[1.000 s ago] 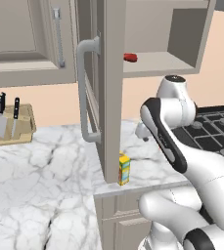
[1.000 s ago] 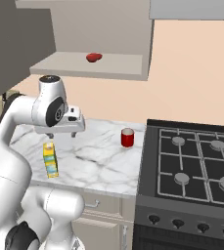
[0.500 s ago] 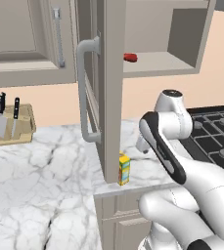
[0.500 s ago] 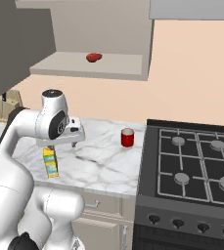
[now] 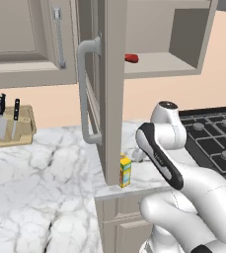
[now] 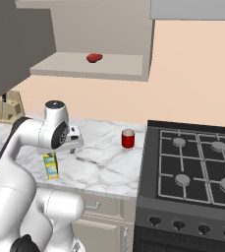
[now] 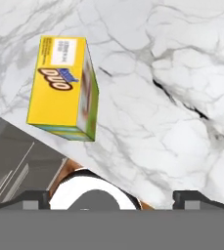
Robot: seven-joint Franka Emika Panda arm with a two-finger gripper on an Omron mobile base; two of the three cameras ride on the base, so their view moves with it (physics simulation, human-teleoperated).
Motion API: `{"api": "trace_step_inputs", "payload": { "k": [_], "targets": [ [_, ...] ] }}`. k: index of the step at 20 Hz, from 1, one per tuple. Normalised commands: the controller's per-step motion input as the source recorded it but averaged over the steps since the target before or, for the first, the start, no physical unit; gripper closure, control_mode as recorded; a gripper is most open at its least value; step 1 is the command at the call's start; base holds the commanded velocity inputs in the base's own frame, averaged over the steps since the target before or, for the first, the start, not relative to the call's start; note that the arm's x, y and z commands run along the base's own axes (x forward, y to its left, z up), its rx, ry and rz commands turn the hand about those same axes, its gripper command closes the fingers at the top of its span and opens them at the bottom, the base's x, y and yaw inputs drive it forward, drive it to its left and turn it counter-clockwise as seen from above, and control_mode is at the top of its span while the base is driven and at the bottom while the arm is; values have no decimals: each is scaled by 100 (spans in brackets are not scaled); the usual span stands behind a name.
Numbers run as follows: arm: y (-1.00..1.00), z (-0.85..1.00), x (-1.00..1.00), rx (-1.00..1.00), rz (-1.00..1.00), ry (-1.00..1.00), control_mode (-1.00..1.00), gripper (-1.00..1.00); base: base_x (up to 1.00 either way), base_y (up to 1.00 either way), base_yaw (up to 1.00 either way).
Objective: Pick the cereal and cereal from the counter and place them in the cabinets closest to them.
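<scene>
Yellow cereal box [image 7: 64, 88]: upright on the marble counter [image 7: 172, 97] near its front edge, below the open cabinet [image 5: 159, 64]. Gripper [image 7: 111, 197]: jaws spread wide, empty, above and beside the box. Step judged: approach to grasp; next, centre jaws over the box, descend.

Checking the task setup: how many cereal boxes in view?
1. A narrow yellow cereal box stands on the counter near its front edge, beside the open cabinet door. A second may be hidden behind the arm or door.
</scene>
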Motion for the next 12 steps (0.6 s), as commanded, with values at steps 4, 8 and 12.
{"api": "trace_step_inputs", "payload": {
  "k": [4,8,12],
  "targets": [
    [29,-30,15,3,4,0,-100,-100,0,0,0],
    [35,-22,17,3,1,0,-100,-100,0,0,0],
    [35,-23,10,6,0,0,-100,-100,0,0,0]
  ]
}}
